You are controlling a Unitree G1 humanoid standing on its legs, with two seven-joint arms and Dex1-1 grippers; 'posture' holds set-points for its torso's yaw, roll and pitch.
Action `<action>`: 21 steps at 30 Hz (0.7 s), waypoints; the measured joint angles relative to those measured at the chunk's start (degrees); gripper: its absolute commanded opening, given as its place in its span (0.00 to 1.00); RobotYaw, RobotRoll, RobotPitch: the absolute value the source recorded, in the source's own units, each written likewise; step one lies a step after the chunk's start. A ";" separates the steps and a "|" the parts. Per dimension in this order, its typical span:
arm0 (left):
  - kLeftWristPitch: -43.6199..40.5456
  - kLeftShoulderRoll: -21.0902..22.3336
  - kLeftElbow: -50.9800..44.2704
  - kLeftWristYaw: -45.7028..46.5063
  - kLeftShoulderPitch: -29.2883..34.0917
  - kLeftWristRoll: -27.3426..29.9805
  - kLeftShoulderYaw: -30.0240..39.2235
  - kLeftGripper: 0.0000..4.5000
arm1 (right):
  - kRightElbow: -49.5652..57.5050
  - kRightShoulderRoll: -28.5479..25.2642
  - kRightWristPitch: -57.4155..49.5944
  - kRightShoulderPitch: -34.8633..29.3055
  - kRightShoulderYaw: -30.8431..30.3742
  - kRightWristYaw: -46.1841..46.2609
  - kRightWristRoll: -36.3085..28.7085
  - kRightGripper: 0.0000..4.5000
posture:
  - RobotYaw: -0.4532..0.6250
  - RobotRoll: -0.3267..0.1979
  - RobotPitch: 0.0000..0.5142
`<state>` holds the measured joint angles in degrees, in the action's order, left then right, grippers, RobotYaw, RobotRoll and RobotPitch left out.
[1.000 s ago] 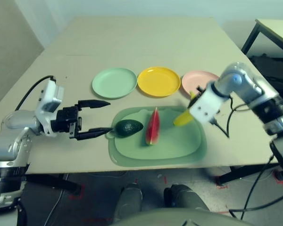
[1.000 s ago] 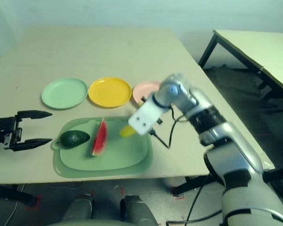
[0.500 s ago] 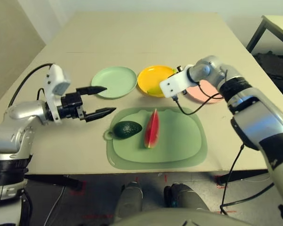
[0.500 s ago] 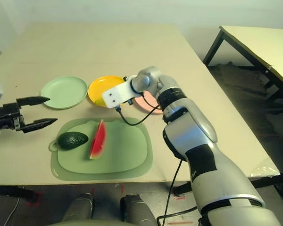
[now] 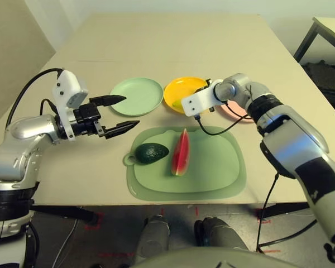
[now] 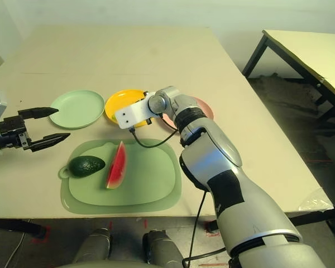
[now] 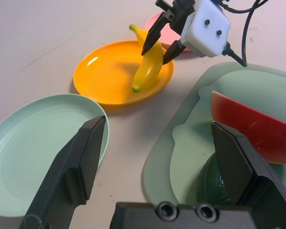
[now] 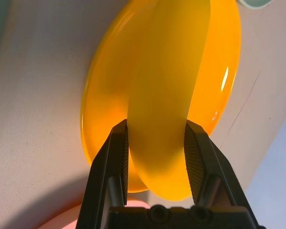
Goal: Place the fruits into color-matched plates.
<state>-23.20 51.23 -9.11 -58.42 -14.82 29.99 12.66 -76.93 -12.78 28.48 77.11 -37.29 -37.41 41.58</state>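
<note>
Banana (image 7: 148,62) — we judge it light, stiff, smooth-skinned; our right gripper (image 7: 163,39) pinches its middle over the yellow plate (image 7: 105,76). Left gripper (image 5: 118,113) — fingers spread, empty; avocado (image 5: 152,152) suits a hold across its width.

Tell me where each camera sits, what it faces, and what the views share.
Left and right eye views: on the head, looking down at the table over both silver forearms.
Left wrist view: on the left arm, looking along the open left gripper toward the plates and cutting mat.
Right wrist view: on the right arm, right gripper clamping the banana over the yellow plate.
Shared: the banana and the yellow plate.
</note>
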 measured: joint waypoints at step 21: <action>2.03 -0.84 1.21 -3.15 -0.54 -0.18 -0.22 1.00 | 1.22 -5.82 10.53 3.41 -0.32 -5.16 1.78 1.00 | 0.55 0.62 0.19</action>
<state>-21.17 50.40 -7.90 -61.58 -15.36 29.81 12.44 -75.71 -18.60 39.01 80.52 -37.61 -42.57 43.36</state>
